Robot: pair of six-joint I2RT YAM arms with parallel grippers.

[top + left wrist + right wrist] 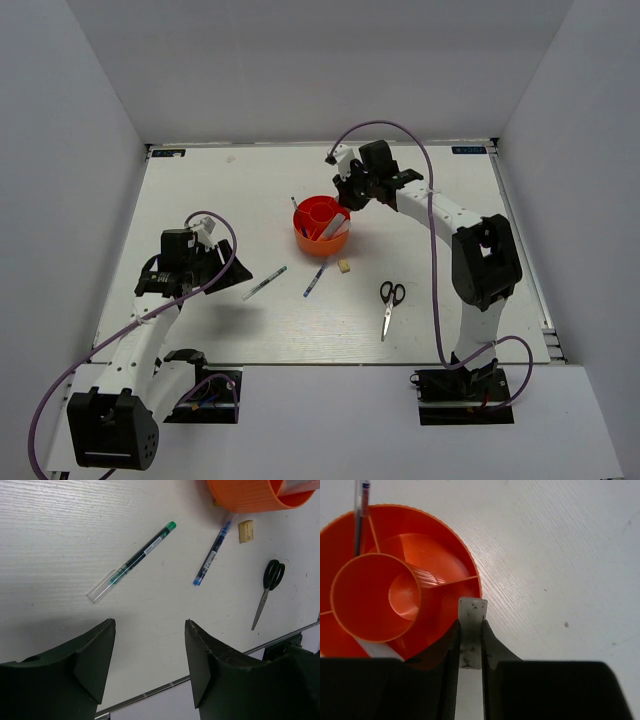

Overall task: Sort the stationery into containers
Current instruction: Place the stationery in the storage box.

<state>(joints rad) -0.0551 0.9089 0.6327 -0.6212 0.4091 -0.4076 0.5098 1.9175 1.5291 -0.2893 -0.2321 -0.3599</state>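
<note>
The round orange-red organizer (pixel 321 228) stands mid-table and holds a thin pen (pixel 359 515) and a pale tube (pixel 334 229). My right gripper (pixel 346 199) hangs over the organizer's right rim (pixel 470 565), shut on a pale beige eraser block (pixel 471 612). My left gripper (pixel 150 625) is open and empty, above bare table near a green-capped pen (pixel 132 562). A blue pen (pixel 212 555), a second eraser (pixel 245 531) and black-handled scissors (pixel 267 592) lie in front of the organizer (pixel 250 500).
The green pen (pixel 264 284), blue pen (pixel 314 281), eraser (pixel 345 266) and scissors (pixel 389 306) lie in a row across the table's near half. White walls enclose the table on three sides.
</note>
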